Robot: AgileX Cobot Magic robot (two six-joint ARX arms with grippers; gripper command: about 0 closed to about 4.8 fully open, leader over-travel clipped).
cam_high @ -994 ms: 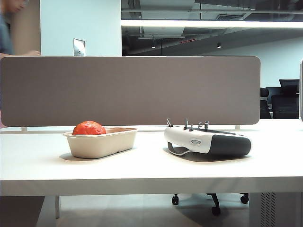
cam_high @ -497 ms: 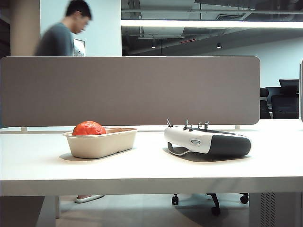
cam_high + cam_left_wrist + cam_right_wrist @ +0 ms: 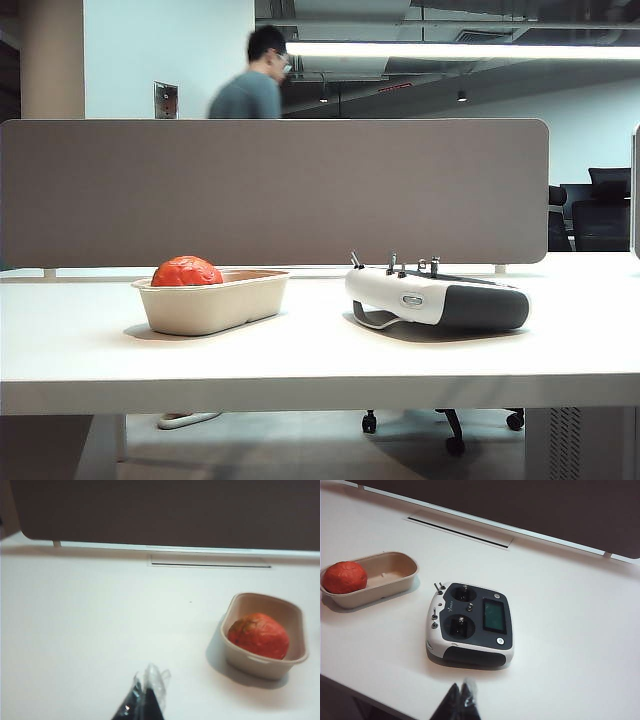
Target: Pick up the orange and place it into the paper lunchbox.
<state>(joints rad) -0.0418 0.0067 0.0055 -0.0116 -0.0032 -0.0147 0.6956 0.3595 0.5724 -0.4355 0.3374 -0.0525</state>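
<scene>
In the wrist views each arm's tool sits nearest the camera. The right gripper (image 3: 460,700) hangs above the near table edge with its fingers pressed together and nothing between them; the left gripper (image 3: 146,696) also hangs over bare table, its fingers together and empty as far as the blurred picture allows. Neither arm appears in the exterior view. On the table (image 3: 320,365), taking the remote controller (image 3: 437,298) as the dial centre in the exterior view, the paper lunchbox (image 3: 214,300) lies at 9 o'clock, near it but not touching. The orange (image 3: 187,271) rests inside the paper lunchbox, at the end farthest from the remote controller, its top above the rim. By this position the placement appears complete. Beyond the table stands a grey divider panel (image 3: 275,190), and at 11 o'clock behind it a person (image 3: 254,80) is in the room. Hazards from here: the paper lunchbox is light and shallow, so any arm sweep that brushes its rim could slide or tip it and roll the orange out. The right gripper is well clear of the remote controller, but a low travel path could strike its joysticks. A person reaching over the panel could enter the arms' working space.
</scene>
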